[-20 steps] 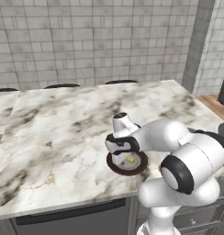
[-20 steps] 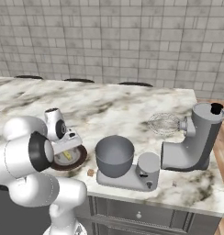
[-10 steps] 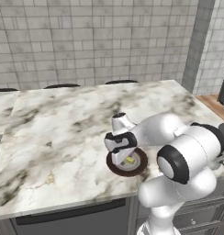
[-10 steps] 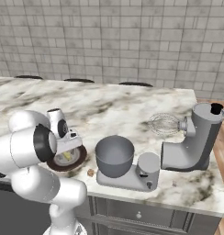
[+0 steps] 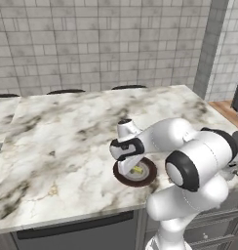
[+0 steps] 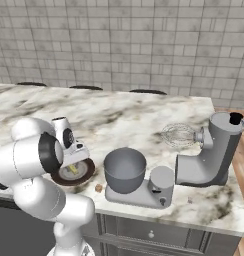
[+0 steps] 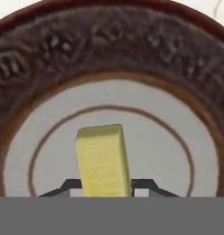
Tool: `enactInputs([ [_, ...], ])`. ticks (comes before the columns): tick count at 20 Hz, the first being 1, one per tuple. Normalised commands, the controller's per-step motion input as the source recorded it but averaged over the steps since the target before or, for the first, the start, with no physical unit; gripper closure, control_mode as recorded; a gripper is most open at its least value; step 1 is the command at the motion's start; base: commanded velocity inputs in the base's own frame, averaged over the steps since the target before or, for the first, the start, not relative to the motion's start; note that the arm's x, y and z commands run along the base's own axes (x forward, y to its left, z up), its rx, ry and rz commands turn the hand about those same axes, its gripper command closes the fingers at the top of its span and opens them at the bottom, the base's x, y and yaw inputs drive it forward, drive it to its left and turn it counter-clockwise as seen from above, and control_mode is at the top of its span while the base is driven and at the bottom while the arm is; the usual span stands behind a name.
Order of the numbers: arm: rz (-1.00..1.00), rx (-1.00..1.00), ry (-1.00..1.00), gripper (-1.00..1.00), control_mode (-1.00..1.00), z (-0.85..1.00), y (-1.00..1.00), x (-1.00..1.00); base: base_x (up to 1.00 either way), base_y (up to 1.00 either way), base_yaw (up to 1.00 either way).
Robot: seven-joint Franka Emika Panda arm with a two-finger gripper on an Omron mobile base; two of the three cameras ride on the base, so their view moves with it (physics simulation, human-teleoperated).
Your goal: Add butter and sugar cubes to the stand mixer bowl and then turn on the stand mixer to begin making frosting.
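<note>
Where the gripper (image 7: pixel 104 188) lowers onto the dark-brown plate (image 7: pixel 109 41), its fingertips stand on either side of the butter (image 7: pixel 103 158), close against it; a firm grasp cannot be told. The butter lies on the plate's grey centre. The plate sits on the table (image 5: pixel 62 141), left of the stand mixer bowl (image 6: pixel 125 169).

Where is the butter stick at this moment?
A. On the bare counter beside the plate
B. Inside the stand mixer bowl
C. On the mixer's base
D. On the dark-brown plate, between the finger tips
D: the butter lies on the grey centre of the plate, with the hand straddling its near end.
</note>
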Motion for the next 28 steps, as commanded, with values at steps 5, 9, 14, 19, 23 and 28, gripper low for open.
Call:
enactInputs([
  [5, 0.0, 0.0, -0.14, 1.0, -1.0, 0.17, -0.04, -0.5, 0.0, 0.0, 0.0],
  [9, -0.01, 0.0, -0.19, 1.0, -1.0, 0.59, -0.11, -0.46, 0.0, 0.0, 0.0],
  [14, -0.05, 0.0, -0.15, 1.0, -1.0, 0.81, -0.24, -0.5, 0.0, 0.0, 0.0],
  [19, -0.07, 0.0, -0.07, 1.0, -1.0, 0.75, -0.33, -0.48, 0.0, 0.0, 0.0],
  [23, -0.09, 0.0, -0.04, 1.0, -1.0, 0.83, -0.35, -0.34, 0.0, 0.0, 0.0],
  [28, -0.09, 0.0, 0.0, 1.0, -1.0, 0.75, -0.47, -0.15, 0.0, 0.0, 0.0],
])
